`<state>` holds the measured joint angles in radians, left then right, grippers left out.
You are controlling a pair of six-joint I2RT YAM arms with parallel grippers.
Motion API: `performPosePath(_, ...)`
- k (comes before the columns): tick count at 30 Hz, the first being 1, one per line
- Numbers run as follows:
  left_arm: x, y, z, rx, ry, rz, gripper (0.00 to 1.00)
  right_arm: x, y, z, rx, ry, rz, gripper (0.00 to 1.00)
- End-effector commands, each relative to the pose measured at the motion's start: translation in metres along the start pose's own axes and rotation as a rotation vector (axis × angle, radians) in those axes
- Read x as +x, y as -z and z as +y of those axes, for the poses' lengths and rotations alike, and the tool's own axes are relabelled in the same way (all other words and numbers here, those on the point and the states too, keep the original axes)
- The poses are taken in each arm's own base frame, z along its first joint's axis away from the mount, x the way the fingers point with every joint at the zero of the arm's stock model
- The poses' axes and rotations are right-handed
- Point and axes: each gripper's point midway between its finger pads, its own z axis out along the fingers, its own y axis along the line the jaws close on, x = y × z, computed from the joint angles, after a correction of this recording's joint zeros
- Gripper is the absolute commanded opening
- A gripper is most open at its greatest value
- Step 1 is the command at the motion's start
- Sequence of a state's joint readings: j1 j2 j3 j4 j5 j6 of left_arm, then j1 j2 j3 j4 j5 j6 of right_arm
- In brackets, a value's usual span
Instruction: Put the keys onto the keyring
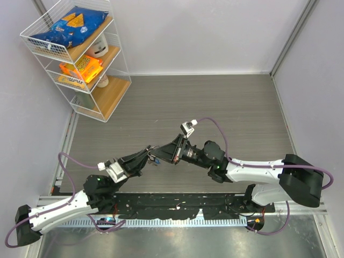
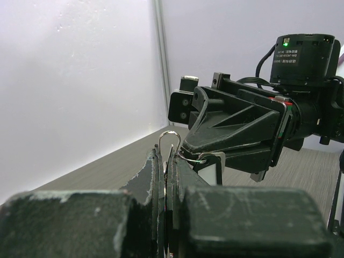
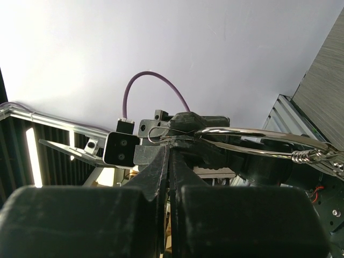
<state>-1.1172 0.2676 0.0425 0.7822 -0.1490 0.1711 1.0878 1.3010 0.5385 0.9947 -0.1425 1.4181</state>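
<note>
My left gripper (image 1: 152, 156) and right gripper (image 1: 171, 153) meet tip to tip above the grey table. In the left wrist view my left gripper (image 2: 164, 156) is shut on the keyring (image 2: 170, 132), a thin silver wire loop. Only its top pokes above the fingertips. In the right wrist view the keyring (image 3: 252, 129) stretches to the right from the tips. My right gripper (image 3: 173, 148) is shut, seemingly on a key that I cannot see clearly. A small ring (image 2: 190, 159) with a dark-framed tag (image 2: 209, 173) hangs at its tip. The tag (image 1: 156, 159) looks blue from above.
A white wire shelf (image 1: 80, 54) with snack bags stands at the far left against the wall. A black slotted rail (image 1: 172, 207) runs along the near edge by the arm bases. The left wrist camera (image 3: 121, 148) sits just beyond my right fingertips.
</note>
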Motion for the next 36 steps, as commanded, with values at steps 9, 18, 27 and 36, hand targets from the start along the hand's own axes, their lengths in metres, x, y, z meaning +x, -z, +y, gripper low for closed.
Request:
performPosePath(9,-0.033,-0.007,-0.007,0.048,0.001,-0.118,0.00,-0.010,-0.009,0.007,0.012,0.010,-0.050,0.06)
performPosePath(18,-0.038,-0.005,-0.008,0.056,0.006,-0.138,0.00,-0.018,0.000,0.002,0.033,0.008,-0.084,0.06)
performPosePath(27,-0.039,-0.005,-0.011,0.071,0.009,-0.143,0.00,-0.017,-0.003,0.000,0.035,-0.001,-0.077,0.06)
performPosePath(36,-0.037,-0.006,-0.014,0.090,0.006,-0.137,0.00,-0.018,-0.008,-0.001,0.038,-0.023,-0.079,0.06)
